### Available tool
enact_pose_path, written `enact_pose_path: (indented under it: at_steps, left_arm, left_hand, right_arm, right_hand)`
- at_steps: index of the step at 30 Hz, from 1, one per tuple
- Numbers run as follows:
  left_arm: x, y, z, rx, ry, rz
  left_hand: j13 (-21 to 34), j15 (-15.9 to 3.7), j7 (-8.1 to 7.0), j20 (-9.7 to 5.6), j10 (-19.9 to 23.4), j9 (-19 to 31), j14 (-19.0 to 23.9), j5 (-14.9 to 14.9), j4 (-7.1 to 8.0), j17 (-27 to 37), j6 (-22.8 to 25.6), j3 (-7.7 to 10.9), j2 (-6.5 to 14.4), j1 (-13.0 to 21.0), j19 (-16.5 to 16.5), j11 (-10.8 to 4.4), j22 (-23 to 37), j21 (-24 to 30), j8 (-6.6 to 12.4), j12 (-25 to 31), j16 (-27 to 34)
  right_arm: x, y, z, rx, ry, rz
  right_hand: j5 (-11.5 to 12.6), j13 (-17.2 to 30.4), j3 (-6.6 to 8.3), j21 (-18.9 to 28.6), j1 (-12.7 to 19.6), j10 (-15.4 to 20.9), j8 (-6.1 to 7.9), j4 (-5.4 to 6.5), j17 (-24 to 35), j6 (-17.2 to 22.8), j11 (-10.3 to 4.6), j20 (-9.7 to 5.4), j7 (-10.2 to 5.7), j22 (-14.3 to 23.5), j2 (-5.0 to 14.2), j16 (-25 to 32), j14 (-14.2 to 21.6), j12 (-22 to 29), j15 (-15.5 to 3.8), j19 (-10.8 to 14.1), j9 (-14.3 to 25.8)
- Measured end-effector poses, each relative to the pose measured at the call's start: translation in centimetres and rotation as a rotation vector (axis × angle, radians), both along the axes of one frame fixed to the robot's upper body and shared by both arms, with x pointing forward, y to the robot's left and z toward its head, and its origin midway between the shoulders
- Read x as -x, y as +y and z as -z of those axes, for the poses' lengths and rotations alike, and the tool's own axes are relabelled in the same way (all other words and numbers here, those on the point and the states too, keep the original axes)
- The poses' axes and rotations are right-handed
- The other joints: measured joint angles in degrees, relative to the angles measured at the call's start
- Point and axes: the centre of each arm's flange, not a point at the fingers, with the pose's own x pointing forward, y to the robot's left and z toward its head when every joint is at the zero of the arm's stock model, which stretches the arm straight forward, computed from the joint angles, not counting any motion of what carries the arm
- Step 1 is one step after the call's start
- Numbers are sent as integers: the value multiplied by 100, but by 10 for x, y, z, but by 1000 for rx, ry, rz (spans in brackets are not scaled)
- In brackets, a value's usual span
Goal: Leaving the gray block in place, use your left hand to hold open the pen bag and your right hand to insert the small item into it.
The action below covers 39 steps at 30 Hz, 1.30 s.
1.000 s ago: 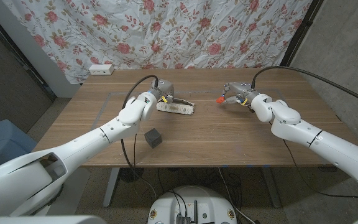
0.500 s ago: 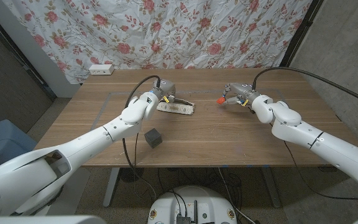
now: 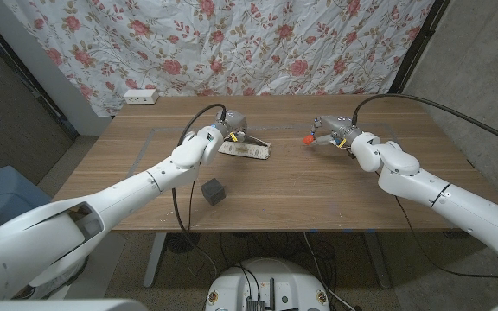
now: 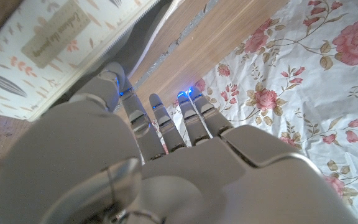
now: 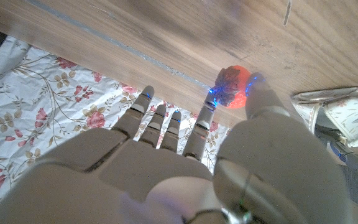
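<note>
From the head camera I have my left hand [image 3: 232,123] at the far left end of the pen bag [image 3: 247,149], a cream patterned pouch lying flat on the wooden table [image 3: 318,186] a little left of centre. The left wrist camera looks along that hand [image 4: 160,162]; its fingers [image 4: 157,121] reach out straight and close together beside the pouch [image 4: 36,56], the thumb up against the cloth, but I cannot tell whether anything is actually gripped or whether the bag's mouth is open. My right hand [image 3: 328,131] is on the far right part of the table, well apart from the bag, pinching the small item [image 3: 307,136], a reddish-orange lump, at its fingertips. The right wrist camera shows this plainly: the small item [image 5: 232,86] sits between the thumb and one finger of the hand [image 5: 185,168], just above the wood, while the other fingers [image 5: 166,127] stretch out alongside. The gray block [image 3: 213,191] stands near the table's front edge, left of centre, nearer to me than the bag and touched by nothing.
</note>
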Motion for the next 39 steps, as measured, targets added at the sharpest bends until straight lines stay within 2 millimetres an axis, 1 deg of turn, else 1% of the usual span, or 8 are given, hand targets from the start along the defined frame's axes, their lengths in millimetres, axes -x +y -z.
enact_pose_path:
  at_steps: [4, 11, 16, 17, 19, 21, 32, 39]
  left_arm:
    - [-1, 0, 0, -5, 9, -2]
    - [-1, 1, 3, -13, 23, -7]
    - [0, 2, 4, -17, 29, -9]
    - [1, 3, 6, -20, 33, -10]
    - [1, 3, 8, -22, 35, -11]
    - [1, 3, 8, -23, 37, -13]
    - [6, 7, 13, -33, 47, -20]
    - [7, 10, 13, -34, 55, -26]
  left_hand:
    - [0, 0, 0, 17, 0, 0, 0, 0, -21, -13, 0, -20, 0, 0, 17, 0, 0, 0, 0, 0, -28]
    - [0, 0, -1, -24, 31, 0, 42, 0, -69, -15, 1, -69, -39, 98, 58, -31, 0, 0, 0, 1, -28]
    - [0, 0, -31, -24, 62, -1, 42, 27, -69, -15, 30, -68, -74, 138, 58, 0, 0, 0, -49, 1, -28]
    - [0, 0, -31, -24, 62, -1, 42, 27, -69, -15, 30, -68, -54, 159, 58, 0, 0, 0, -49, 1, -28]
    - [0, 0, -31, -55, 62, -1, 42, 27, -77, -15, 30, -76, -75, 181, 89, 0, 0, 0, -49, 1, -28]
    - [0, 0, -31, -55, 62, -1, 42, 27, -92, -14, 30, -91, -75, 181, 89, 0, 0, 0, -49, 1, -28]
    - [0, 20, -33, -55, 61, -1, 62, 27, -67, -14, 28, -136, -128, 234, 89, 0, 0, 0, -49, -22, -28]
    - [0, 20, -92, -55, 61, -2, 62, 27, -53, -13, -35, -179, -174, 279, 89, 0, 0, 0, -100, -44, -50]
  right_arm:
    - [-1, -1, 1, -2, -1, -1]
    - [-1, -1, 0, -6, -5, -2]
    - [-1, -1, 1, -7, -7, -2]
    - [-1, -1, 1, -8, -7, -2]
    - [-1, -1, 2, -8, -7, -2]
    - [-1, -1, 2, -8, -6, -3]
    - [2, 1, 4, -12, -9, -2]
    - [3, 1, 4, -12, -11, 0]
  right_hand:
    - [0, 0, 0, 0, 0, 0, 14, 0, 29, 0, 0, 0, 0, 0, 0, 0, 0, 0, 0, 0, -2]
    - [0, 0, -24, 0, -1, 21, 19, -24, 28, 0, -22, 21, 0, 0, 1, 0, 20, 0, -21, 21, -25]
    - [-1, 0, -24, 0, -3, 31, 19, -24, 28, 0, -32, 21, 0, 0, 3, 0, 20, 0, -21, 21, -33]
    - [-2, 0, -24, 0, -41, 31, 19, -24, 28, 0, -32, 21, 0, 0, 41, 0, 20, 0, -21, 21, -33]
    - [-3, 0, -24, 0, -41, 31, 19, -24, 28, 0, -32, 21, 0, 0, 41, 0, 21, 0, -22, 21, -33]
    - [-3, 0, -46, 0, -41, 31, 19, -2, 28, 0, -32, 21, 0, 0, 41, 0, 41, 0, -42, 21, -32]
    - [-4, 0, -48, 0, -39, 31, 12, 0, 28, 0, -31, 21, 0, 0, 39, 0, 41, 0, -41, 21, -31]
    - [-5, 0, -48, 0, -40, 31, 2, 0, 27, 0, -31, 21, 0, 0, 39, 0, 41, 0, -41, 21, -28]
